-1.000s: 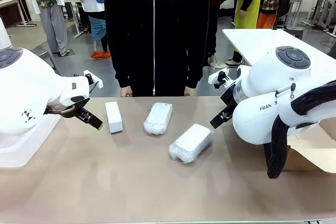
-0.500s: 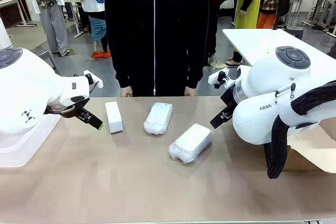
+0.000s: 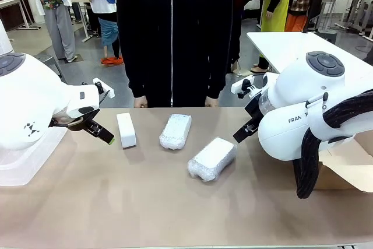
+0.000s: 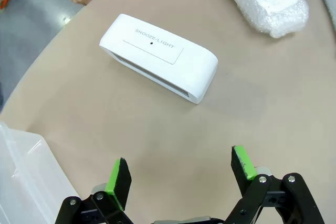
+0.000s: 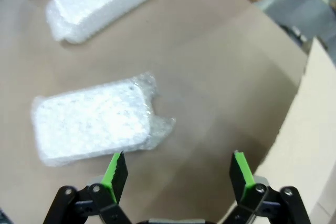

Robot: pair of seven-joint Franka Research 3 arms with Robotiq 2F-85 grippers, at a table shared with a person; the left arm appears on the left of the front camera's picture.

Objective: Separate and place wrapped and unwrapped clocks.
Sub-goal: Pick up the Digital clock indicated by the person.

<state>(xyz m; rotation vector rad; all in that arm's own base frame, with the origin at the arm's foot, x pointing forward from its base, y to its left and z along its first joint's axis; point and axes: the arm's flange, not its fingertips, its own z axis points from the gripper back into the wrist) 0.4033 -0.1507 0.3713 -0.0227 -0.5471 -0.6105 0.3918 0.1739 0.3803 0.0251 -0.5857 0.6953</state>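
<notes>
Clocks lie unsorted on the counter: one wrapped bundle beside the unwrapped clock, second bundle beyond. Left jaws gape empty near the unwrapped clock; right jaws, equally wide and empty, hang well apart from it, probably so each arm takes one kind.

White clock L, wrapped clock ctr, 2nd wrapped clock nearer R, on table.

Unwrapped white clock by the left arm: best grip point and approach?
Probably take the unwrapped clock mid-length, across its two long flat sides, from straight above with the open left gripper. It lies free on the table, snooze face up. The long sides are parallel, the ends rounded, and nothing crowds either side.
</notes>
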